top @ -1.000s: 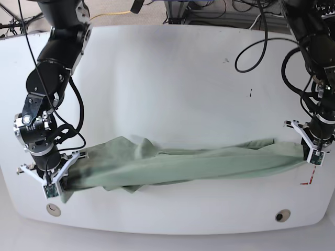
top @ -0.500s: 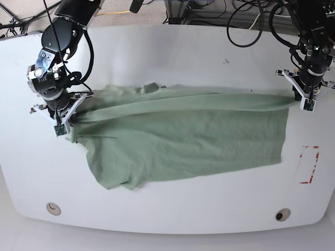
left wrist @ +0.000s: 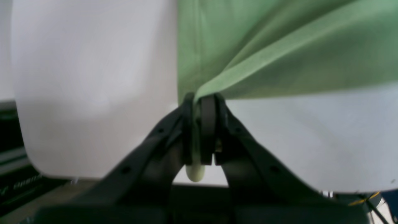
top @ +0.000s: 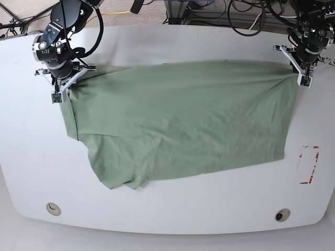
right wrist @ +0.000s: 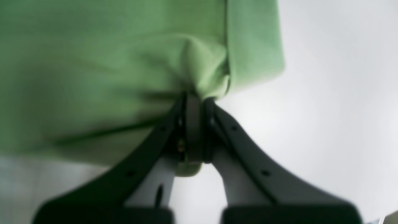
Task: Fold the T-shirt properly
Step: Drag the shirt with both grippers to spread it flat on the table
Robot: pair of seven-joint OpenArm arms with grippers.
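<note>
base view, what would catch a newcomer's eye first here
A big sage-green T-shirt spreads across the middle of the white table. The right pincer grips its far corner at the view's left, and the left pincer grips the far corner at the view's right, holding that edge taut.

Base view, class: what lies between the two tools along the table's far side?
The T-shirt: its top edge runs stretched from the right tool to the left tool, both shut on it. Nothing else shows there, in the base view.
</note>
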